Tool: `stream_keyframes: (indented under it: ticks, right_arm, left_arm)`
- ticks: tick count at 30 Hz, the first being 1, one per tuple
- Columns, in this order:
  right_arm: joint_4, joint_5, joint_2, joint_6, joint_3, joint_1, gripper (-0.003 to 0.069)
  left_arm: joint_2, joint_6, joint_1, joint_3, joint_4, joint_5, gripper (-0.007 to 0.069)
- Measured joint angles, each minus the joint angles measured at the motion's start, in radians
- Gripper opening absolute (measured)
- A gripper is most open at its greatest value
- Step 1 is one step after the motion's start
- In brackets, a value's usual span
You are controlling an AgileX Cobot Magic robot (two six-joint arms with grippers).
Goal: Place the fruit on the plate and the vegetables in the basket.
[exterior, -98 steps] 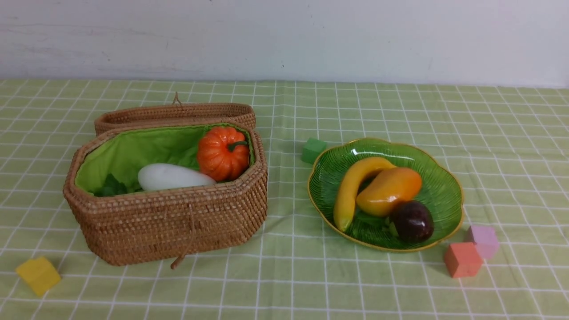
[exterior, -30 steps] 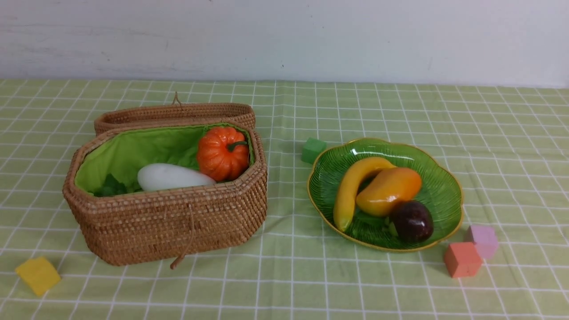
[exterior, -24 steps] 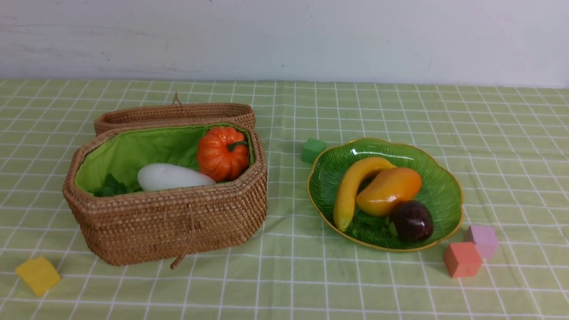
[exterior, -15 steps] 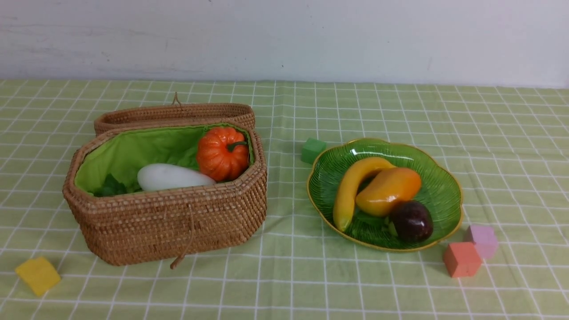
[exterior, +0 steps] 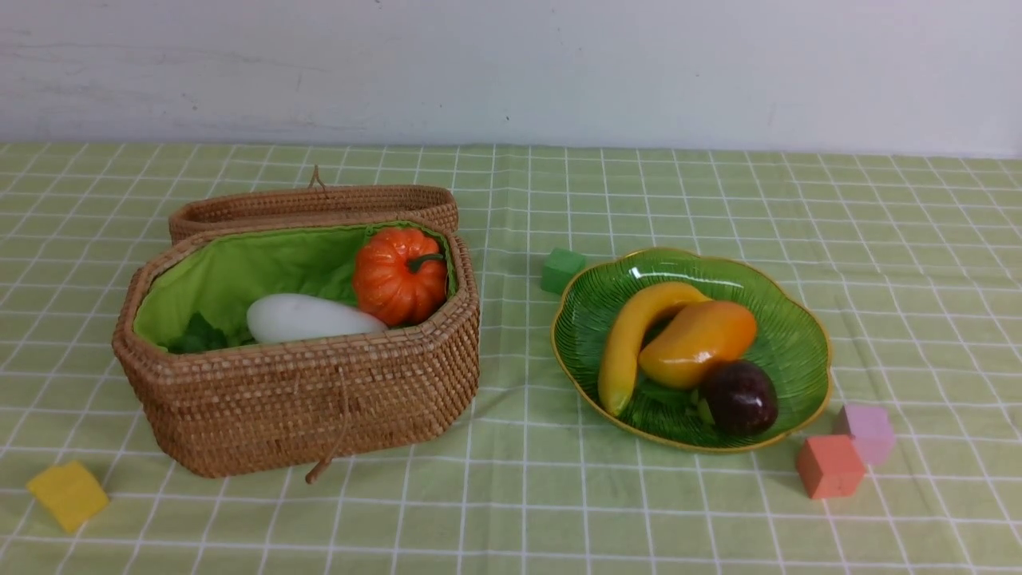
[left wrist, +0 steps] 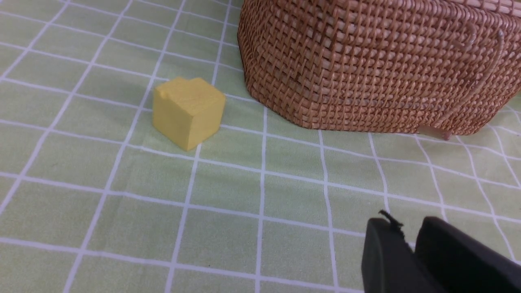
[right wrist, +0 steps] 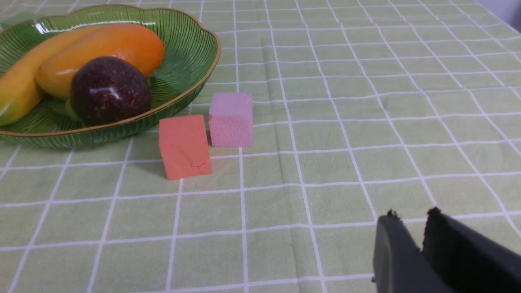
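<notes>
Basket (exterior: 303, 399) sits ahead of the left gripper (left wrist: 411, 248), whose black fingers (left wrist: 382, 260) are slightly open on nothing, low over the cloth; radish (exterior: 307, 318) and pumpkin (exterior: 399, 275) lie inside it, the radish's long axis running along the basket's length, while cucumber and pepper are not visible, perhaps hidden under them. Plate (exterior: 790, 351) lies ahead of the right gripper (right wrist: 411, 244), well apart from it, and that pair of fingers (right wrist: 390, 256) is also slightly open and empty. On the plate rest the banana (exterior: 631, 339), the mango (exterior: 699, 342) and the purple fruit (exterior: 738, 397), touching one another. No fruit or vegetable shows on the cloth, so sorting looks finished and neither arm seems to need a reach. Cubes remain outside: yellow (left wrist: 187, 110) between left fingers and basket, orange (right wrist: 184, 145) and pink (right wrist: 230, 119) between right fingers and plate, green (exterior: 563, 270) beyond the plate.
</notes>
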Motion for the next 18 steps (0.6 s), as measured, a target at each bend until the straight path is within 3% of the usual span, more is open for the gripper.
stream_keyframes:
  ticks: [18]
  right_arm:
    - [0.0,0.0,0.0,0.0,0.0,0.0,0.0132]
  left_arm:
    - [0.0,0.0,0.0,0.0,0.0,0.0,0.0127]
